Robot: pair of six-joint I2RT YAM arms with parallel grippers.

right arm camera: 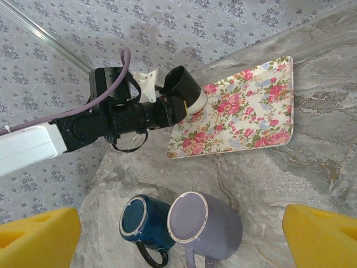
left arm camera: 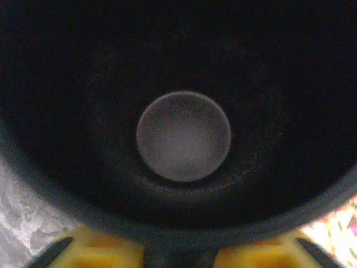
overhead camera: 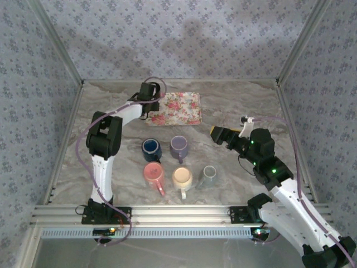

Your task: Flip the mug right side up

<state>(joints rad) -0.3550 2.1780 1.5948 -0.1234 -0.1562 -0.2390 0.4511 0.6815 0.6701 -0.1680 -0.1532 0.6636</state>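
Observation:
A black mug [right arm camera: 184, 89] stands mouth-up with its pale base on the far-left corner of the floral tray [right arm camera: 251, 117]. The left wrist view looks straight down into the mug's dark inside [left arm camera: 184, 137]. My left gripper [left arm camera: 179, 258] is right over its rim, a yellow finger [left arm camera: 89, 254] on each side of a dark part of the mug. I cannot tell whether the fingers still press on it. From above, the left gripper [overhead camera: 150, 92] sits at the tray's left edge. My right gripper [right arm camera: 181, 226] is open and empty, hovering to the right of two upside-down mugs.
A blue mug [right arm camera: 142, 220] and a purple mug [right arm camera: 206, 223] stand upside down side by side; from above they are the blue mug [overhead camera: 151, 148] and purple mug [overhead camera: 179, 147]. Closer to me stand a pink mug [overhead camera: 153, 174], a cream mug [overhead camera: 182, 178] and a grey mug [overhead camera: 208, 176]. Patterned walls enclose the table.

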